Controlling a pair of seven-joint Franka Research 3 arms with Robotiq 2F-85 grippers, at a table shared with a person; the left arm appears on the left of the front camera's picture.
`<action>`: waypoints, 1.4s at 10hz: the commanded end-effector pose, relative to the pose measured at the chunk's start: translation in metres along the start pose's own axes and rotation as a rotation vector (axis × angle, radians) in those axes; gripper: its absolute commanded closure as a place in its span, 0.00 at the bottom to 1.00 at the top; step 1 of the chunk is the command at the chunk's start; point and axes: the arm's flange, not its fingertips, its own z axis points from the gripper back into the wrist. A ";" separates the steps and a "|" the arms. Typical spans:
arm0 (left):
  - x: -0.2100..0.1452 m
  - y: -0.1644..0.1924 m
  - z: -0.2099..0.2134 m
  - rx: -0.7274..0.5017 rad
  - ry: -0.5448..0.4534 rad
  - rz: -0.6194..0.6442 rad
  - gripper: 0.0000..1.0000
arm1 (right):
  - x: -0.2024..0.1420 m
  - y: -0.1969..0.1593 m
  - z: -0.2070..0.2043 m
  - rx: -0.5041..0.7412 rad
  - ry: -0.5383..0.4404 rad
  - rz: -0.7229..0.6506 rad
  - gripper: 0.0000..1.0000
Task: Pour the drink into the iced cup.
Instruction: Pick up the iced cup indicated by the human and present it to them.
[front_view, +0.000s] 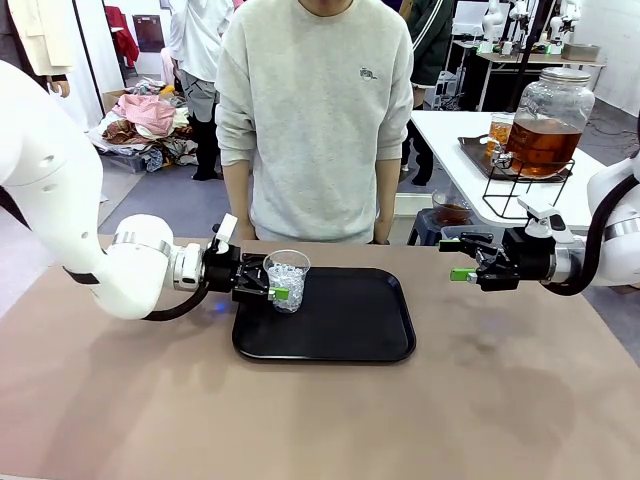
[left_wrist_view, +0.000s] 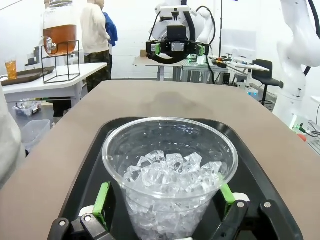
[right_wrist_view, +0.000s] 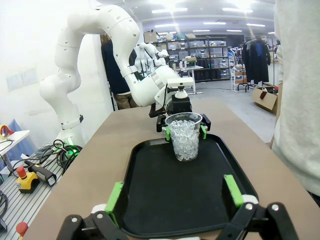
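Left arm low and level, left pincer (left_wrist_view: 164, 197) wide, pads flanking the iced cup (front_view: 289, 268) on the tray's (front_view: 350, 330) left end. Right pincer (front_view: 452, 260) wide, empty, level over the worktop (front_view: 150, 400), aimed at the tray. Drink (front_view: 545, 142) is in a jar on the side table.

Tabletop (front_view: 120, 400): plain brown surface, level. One black rectangular tray (front_view: 350, 325) lies flat on it, near the middle, toward the far edge, long side across.
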 end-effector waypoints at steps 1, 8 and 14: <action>0.002 0.004 -0.008 0.037 -0.011 0.022 0.00 | 0.002 -0.001 -0.001 0.000 0.004 0.006 0.00; 0.001 0.000 -0.016 0.045 -0.010 -0.001 0.20 | 0.002 -0.001 -0.001 0.000 0.004 0.006 0.00; 0.033 -0.012 -0.012 0.053 -0.080 -0.060 0.20 | 0.002 -0.001 -0.001 0.000 0.004 0.006 0.00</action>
